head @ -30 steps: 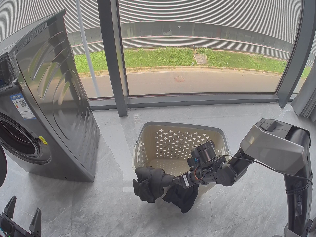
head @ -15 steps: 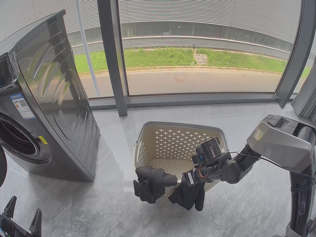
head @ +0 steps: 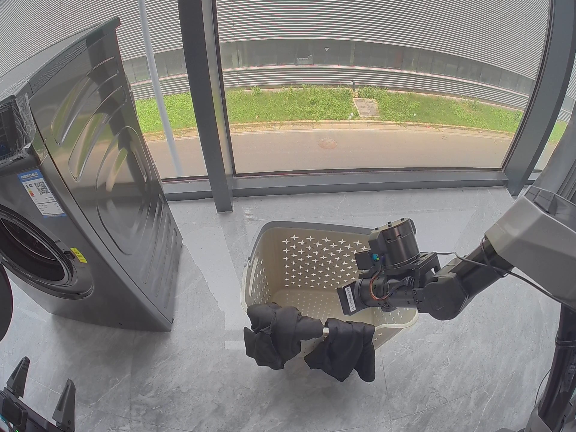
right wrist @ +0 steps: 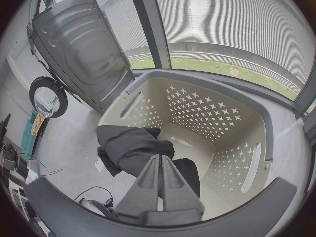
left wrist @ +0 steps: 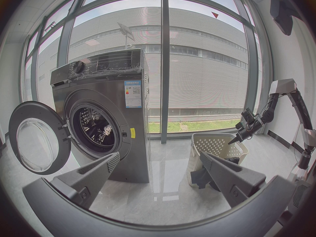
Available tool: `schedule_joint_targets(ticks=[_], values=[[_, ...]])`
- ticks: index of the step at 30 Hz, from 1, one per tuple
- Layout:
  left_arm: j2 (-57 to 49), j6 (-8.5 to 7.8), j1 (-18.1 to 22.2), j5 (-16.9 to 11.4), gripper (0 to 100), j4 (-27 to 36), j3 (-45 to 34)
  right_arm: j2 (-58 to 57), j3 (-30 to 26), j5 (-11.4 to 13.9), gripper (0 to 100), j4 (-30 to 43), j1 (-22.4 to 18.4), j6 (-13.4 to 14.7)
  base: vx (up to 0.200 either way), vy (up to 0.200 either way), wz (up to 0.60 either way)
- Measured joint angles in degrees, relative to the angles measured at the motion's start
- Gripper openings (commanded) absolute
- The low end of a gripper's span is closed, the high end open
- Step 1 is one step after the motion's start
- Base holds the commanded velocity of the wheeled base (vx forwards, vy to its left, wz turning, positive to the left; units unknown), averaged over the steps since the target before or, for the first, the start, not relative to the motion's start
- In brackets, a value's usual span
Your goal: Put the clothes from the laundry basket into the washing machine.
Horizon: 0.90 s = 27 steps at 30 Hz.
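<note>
Clothes (head: 279,334) (black, crumpled) over perforated basket (head: 312,228) rim | right tool (right wrist: 160,158) clenched empty | left tool (left wrist: 159,155) released

Laundry corner (glass-walled); washing machine (head: 90,181); laundry basket (head: 327,228); tiled floor (head: 198,379).

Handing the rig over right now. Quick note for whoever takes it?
Left gripper: open, empty, facing the washing machine.
Right gripper: shut, empty, above the laundry basket.
Dark clothes hang over the basket's near rim; machine door open.
Done: no clothes visible in the drum.
Left: grasp the clothes, carry them into the drum.
</note>
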<state>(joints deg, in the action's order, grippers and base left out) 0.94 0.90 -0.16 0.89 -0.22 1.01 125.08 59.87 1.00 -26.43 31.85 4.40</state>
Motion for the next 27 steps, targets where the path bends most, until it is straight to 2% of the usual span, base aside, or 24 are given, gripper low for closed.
schedule_joint_targets(ticks=[2, 9, 10, 27], values=[[0.0, 0.02, -0.02, 0.0, 100, -0.02, 0.0, -1.67, -2.07, -0.35, 0, -0.3, 0.22, 0.5, 0.0, 0.0, 0.0], [0.0, 0.05, -0.05, -0.02, 100, -0.02, 0.0, 0.28, -3.25, -0.46, 0, -0.63, -0.9, 0.57, 0.0, 0.0, 0.0], [0.0, 0.05, -0.05, -0.02, 100, -0.02, 0.0, 1.3, -3.45, -0.45, 100, -0.72, -0.96, 0.61, 0.0, 0.0, 0.0], [0.02, 0.11, -0.02, -0.02, 100, 0.04, 0.0, 9.29, -2.79, -0.34, 100, -1.43, -1.01, 1.56, 0.0, 0.0, 0.0]])
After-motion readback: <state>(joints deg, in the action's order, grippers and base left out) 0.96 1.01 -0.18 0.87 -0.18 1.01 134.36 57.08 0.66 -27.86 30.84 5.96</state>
